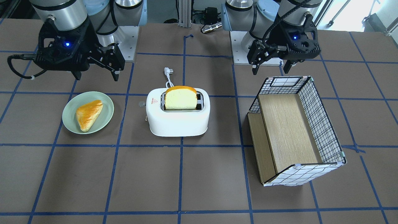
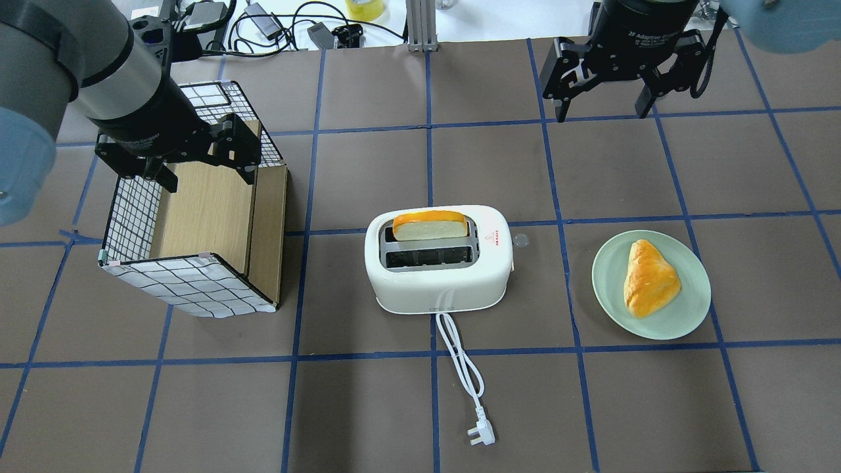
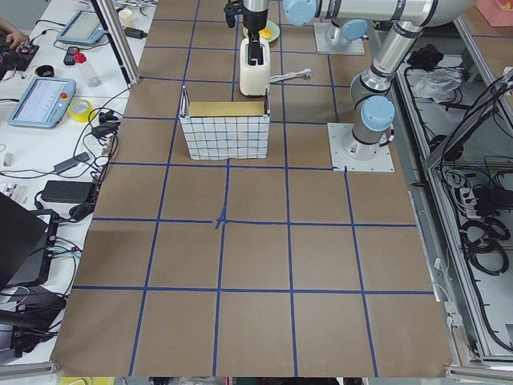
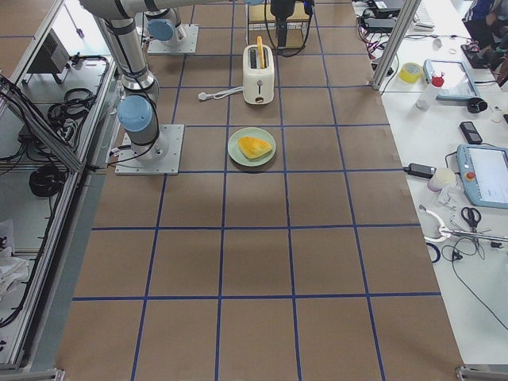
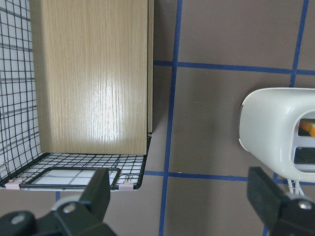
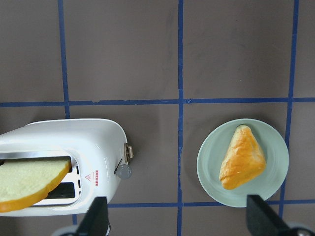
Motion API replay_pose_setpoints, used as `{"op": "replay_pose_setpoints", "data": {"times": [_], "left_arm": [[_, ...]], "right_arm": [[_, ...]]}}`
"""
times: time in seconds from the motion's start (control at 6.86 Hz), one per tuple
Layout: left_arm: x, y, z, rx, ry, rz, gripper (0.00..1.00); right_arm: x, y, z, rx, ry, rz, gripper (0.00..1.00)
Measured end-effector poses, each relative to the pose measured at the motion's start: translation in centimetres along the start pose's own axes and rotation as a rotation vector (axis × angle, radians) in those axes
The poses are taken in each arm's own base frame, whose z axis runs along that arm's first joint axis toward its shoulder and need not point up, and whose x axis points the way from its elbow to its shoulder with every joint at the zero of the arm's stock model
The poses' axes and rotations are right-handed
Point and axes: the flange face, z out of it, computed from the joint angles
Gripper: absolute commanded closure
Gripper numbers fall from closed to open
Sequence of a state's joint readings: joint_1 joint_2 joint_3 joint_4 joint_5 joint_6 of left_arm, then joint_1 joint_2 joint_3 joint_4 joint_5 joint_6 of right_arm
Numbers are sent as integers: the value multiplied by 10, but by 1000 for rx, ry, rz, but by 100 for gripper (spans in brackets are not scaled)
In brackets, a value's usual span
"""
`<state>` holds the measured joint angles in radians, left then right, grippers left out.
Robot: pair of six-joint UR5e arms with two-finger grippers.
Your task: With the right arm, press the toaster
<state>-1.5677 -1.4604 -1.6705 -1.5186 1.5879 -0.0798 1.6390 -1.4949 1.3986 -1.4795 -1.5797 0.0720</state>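
The white toaster stands mid-table with a bread slice upright in one slot; it also shows in the overhead view. Its small grey lever sticks out of the end facing the plate and shows in the right wrist view. My right gripper is open and empty, hovering high above the table on the far side of the toaster, toward the plate side. In the right wrist view its fingers frame the lever end and the plate. My left gripper is open and empty above the box.
A green plate holds a triangular pastry on the toaster's lever side. A grid-patterned box with wooden panels stands on the other side. The white cord and plug trail from the toaster toward my base.
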Motion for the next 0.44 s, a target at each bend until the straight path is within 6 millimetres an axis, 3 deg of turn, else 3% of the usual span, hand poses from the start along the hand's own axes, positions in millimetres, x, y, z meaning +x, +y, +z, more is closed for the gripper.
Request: {"op": "replay_pose_setpoints", "data": {"times": [0.44], "left_arm": [[0, 0, 0, 0, 0, 0, 0]], "right_arm": [[1, 0, -1, 4, 6, -1, 0]]}}
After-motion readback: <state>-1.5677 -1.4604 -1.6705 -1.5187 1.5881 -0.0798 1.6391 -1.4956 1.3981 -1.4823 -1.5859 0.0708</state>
